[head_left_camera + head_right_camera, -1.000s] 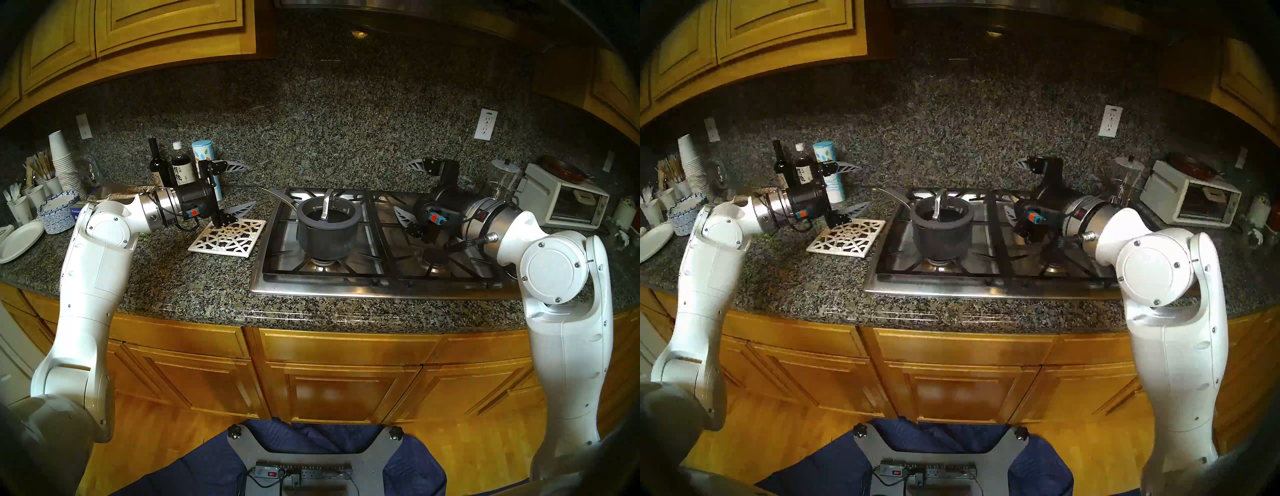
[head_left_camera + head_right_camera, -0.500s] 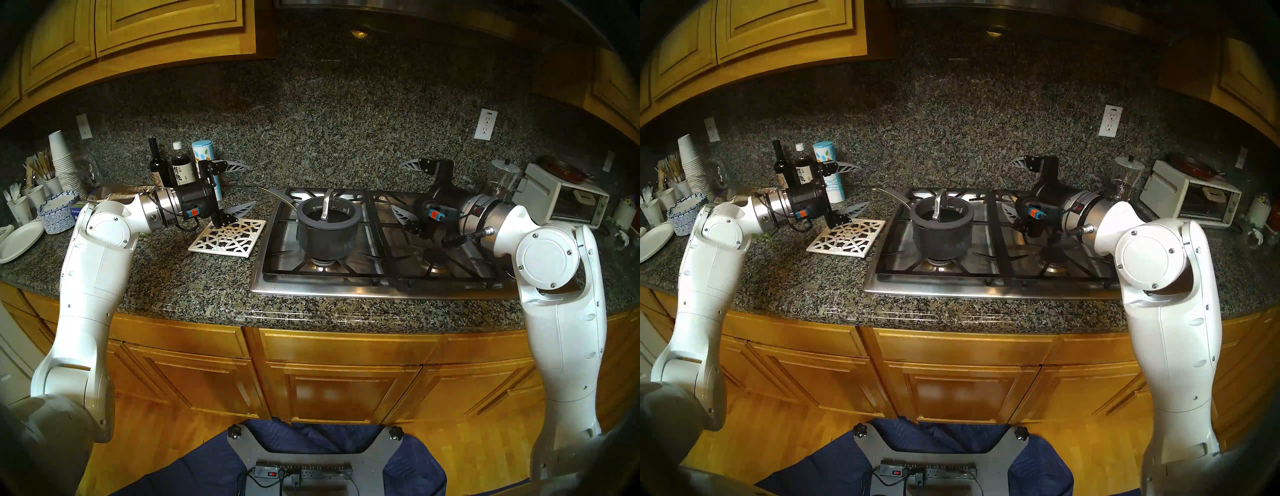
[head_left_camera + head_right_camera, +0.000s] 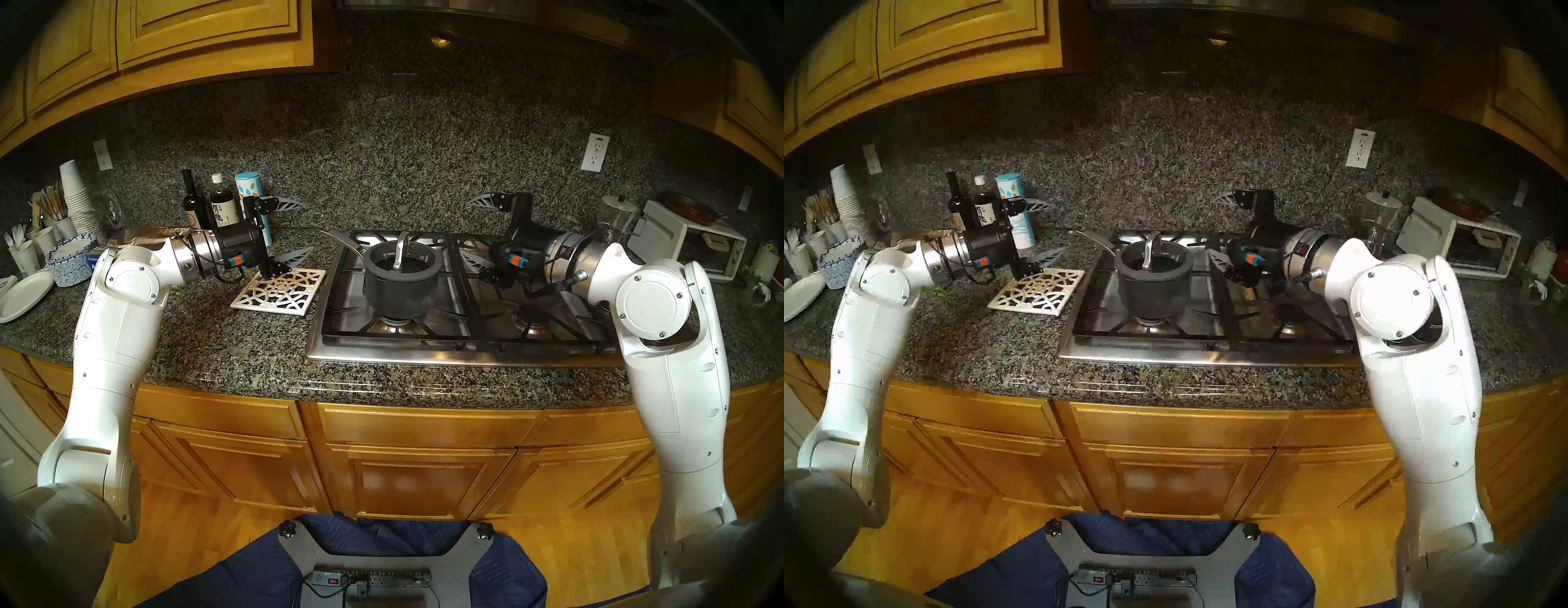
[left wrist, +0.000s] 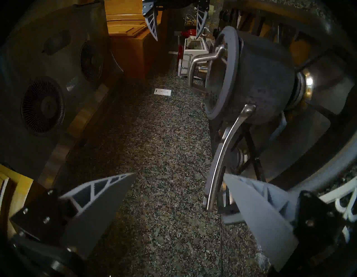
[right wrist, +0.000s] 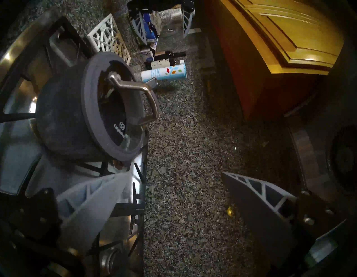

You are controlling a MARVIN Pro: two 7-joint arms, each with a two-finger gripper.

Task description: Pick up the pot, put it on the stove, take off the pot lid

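Since the earlier frames, the right tool (image 3: 475, 231) has been carried leftward over the stove (image 3: 462, 346), closer to the pot (image 3: 399, 293), while the left tool (image 3: 292, 231) is seen unchanged above the white trivet (image 3: 280, 293) on the worktop (image 3: 237, 352). Both tools are spread wide and nothing is held in either. The pot is set upright on the front-left burner grate of the stove, and the pot lid (image 3: 401, 265) is seated on its rim, the arched silver handle standing up. The pot's long handle (image 3: 341, 242) is pointed back and left, toward the left tool; in the left wrist view it is seen just beside one finger (image 4: 257, 216), though contact cannot be told. A gap is left between the right tool and the pot.
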